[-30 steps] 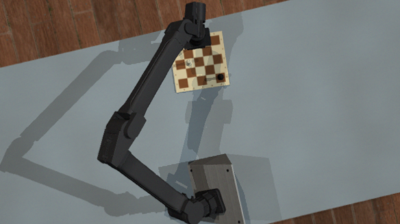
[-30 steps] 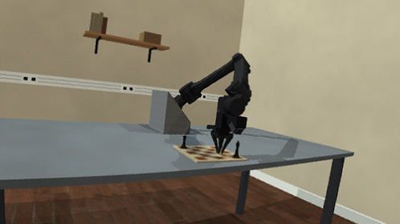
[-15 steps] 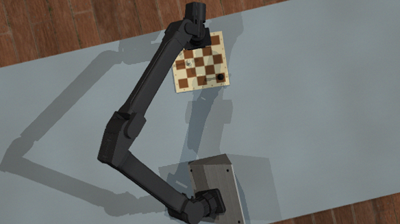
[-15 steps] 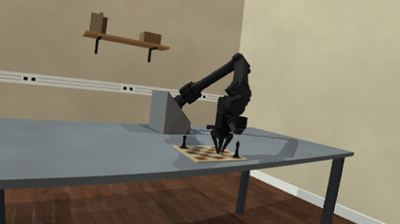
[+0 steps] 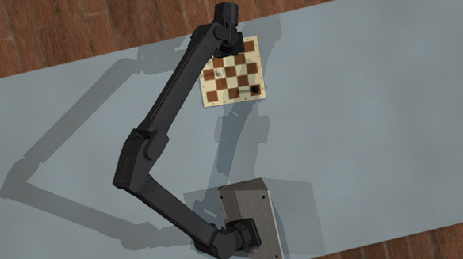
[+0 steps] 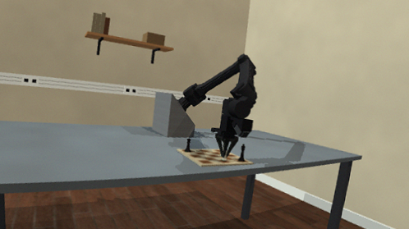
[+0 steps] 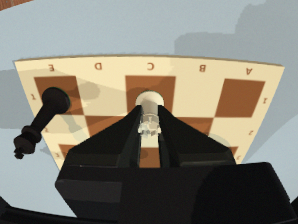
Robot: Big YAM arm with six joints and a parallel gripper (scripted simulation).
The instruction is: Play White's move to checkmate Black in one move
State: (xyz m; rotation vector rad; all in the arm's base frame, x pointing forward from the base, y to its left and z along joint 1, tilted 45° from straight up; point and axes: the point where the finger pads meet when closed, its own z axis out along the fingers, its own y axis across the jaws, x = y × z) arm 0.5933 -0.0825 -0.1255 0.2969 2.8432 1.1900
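A small chessboard (image 5: 232, 71) lies on the grey table. My gripper (image 7: 149, 112) points straight down over the board's far rows and is shut on a white chess piece (image 7: 149, 104), which stands upright over a brown square near the C mark. In the side view the fingers (image 6: 223, 154) reach down to the board. A black piece (image 7: 40, 123) stands to the left of the fingers. In the top view a black piece (image 5: 255, 89) stands on a corner square and a second white piece (image 5: 217, 72) stands near the board's left edge. The arm hides the held piece there.
The side view shows two black pieces (image 6: 188, 143) (image 6: 242, 152) at opposite sides of the board. The arm's grey base block (image 5: 252, 220) stands at the table's near edge. The board lies close to the far table edge.
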